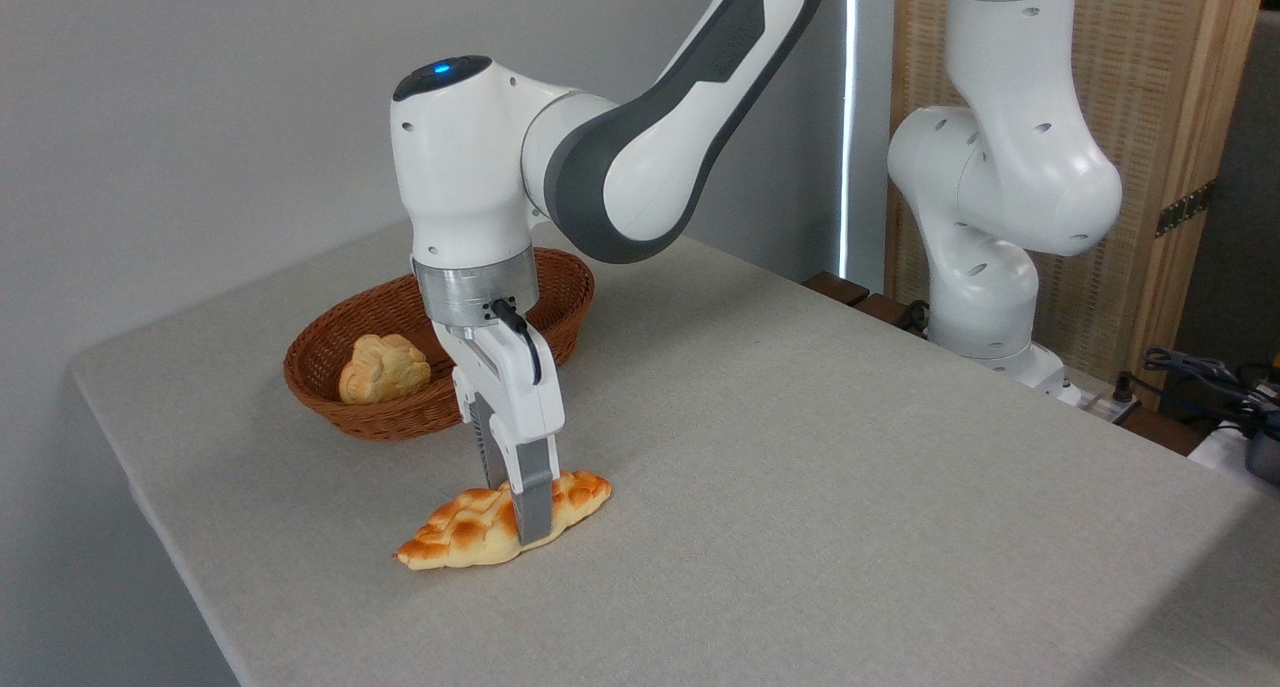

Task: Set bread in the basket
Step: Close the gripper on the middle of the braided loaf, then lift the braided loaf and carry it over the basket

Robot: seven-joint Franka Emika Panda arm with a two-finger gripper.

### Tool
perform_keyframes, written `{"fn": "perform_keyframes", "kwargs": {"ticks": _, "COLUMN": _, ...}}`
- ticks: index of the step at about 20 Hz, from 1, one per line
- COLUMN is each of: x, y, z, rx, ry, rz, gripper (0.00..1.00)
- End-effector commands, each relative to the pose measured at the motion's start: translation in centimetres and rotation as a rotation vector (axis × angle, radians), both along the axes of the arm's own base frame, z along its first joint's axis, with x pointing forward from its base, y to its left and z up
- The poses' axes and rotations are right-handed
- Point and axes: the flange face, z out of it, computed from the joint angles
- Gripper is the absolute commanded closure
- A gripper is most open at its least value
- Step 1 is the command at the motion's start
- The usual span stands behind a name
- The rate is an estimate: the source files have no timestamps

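The bread (452, 535), a long braided golden loaf with toasted bumps, lies on the grey tablecloth in front of the basket. My gripper (513, 512) stands upright over its middle, one finger in front of the loaf and one behind, not yet pressed against its sides. The loaf rests on the table. The basket (400, 422), oval reddish-brown wicker, sits just behind and to the left of the gripper, partly hidden by the wrist.
A small round pale bun (383, 369) lies in the left part of the basket. The arm's white base (985, 297) stands at the table's far right edge, with cables (1200, 377) beyond it. The table's left edge runs close to the basket.
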Motion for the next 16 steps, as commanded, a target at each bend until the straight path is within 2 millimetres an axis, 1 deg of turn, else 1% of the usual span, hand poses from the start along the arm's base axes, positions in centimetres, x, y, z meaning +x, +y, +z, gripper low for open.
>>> {"fn": "perform_keyframes", "kwargs": {"ticks": 1, "x": -0.1, "y": 0.4, "z": 0.0, "rx": 0.003, "ry": -0.011, "rz": -0.005, "gripper": 0.66}}
{"fn": "perform_keyframes", "kwargs": {"ticks": 4, "x": -0.1, "y": 0.3, "z": 0.4, "rx": -0.004, "ry": -0.018, "rz": 0.000, "gripper": 0.65}}
{"fn": "perform_keyframes", "kwargs": {"ticks": 5, "x": 0.0, "y": 0.3, "z": 0.9, "rx": -0.018, "ry": -0.025, "rz": 0.012, "gripper": 0.65}}
{"fn": "perform_keyframes", "kwargs": {"ticks": 6, "x": 0.1, "y": 0.2, "z": 2.0, "rx": -0.039, "ry": -0.032, "rz": 0.026, "gripper": 0.65}}
{"fn": "perform_keyframes", "kwargs": {"ticks": 7, "x": 0.2, "y": 0.2, "z": 3.5, "rx": -0.069, "ry": -0.027, "rz": 0.047, "gripper": 0.65}}
{"fn": "perform_keyframes", "kwargs": {"ticks": 10, "x": 0.2, "y": -0.3, "z": 8.8, "rx": -0.120, "ry": 0.073, "rz": 0.088, "gripper": 0.55}}
{"fn": "perform_keyframes", "kwargs": {"ticks": 11, "x": 0.1, "y": -0.5, "z": 10.4, "rx": -0.120, "ry": 0.110, "rz": 0.107, "gripper": 0.55}}
{"fn": "perform_keyframes", "kwargs": {"ticks": 12, "x": -0.4, "y": -1.6, "z": 11.5, "rx": -0.120, "ry": 0.144, "rz": 0.112, "gripper": 0.55}}
{"fn": "perform_keyframes", "kwargs": {"ticks": 13, "x": -1.0, "y": -3.5, "z": 12.4, "rx": -0.131, "ry": 0.172, "rz": 0.105, "gripper": 0.53}}
{"fn": "perform_keyframes", "kwargs": {"ticks": 15, "x": -2.1, "y": -5.9, "z": 13.5, "rx": -0.136, "ry": 0.211, "rz": 0.130, "gripper": 0.50}}
{"fn": "perform_keyframes", "kwargs": {"ticks": 16, "x": -2.9, "y": -7.6, "z": 13.7, "rx": -0.128, "ry": 0.224, "rz": 0.130, "gripper": 0.48}}
